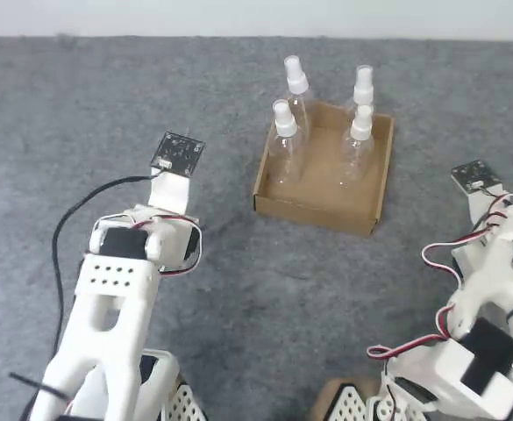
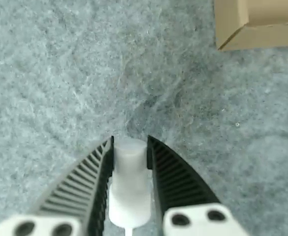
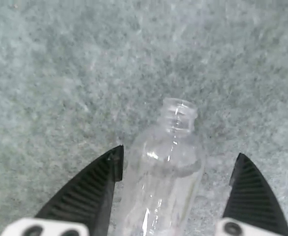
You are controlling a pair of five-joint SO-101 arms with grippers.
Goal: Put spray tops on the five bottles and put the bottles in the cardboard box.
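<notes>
The fifth bottle point(image 3: 166, 167) is the one left: clear, open neck, no top on it, sitting outside the cardboard box point(image 1: 313, 203) on the grey carpet, off to the right arm's side of it. The right gripper point(image 3: 179, 156) straddles it with the fingers spread wide, one close to the bottle wall, the other well apart, so nothing's gripped yet. The spray top point(image 2: 130, 182) is pinched snugly in the left gripper point(image 2: 130, 142), outside the box and short of one of its corners. Four capped bottles point(image 1: 287, 149) stand in the box already.

My take: close the right fingers on the bottle's body first, not the neck, and hold it steady. Then bring the top straight over the opening and seat it before any twisting, since clear plastic slips easily.

Labels? Plain bottles, plain brown box, no print I can read.
</notes>
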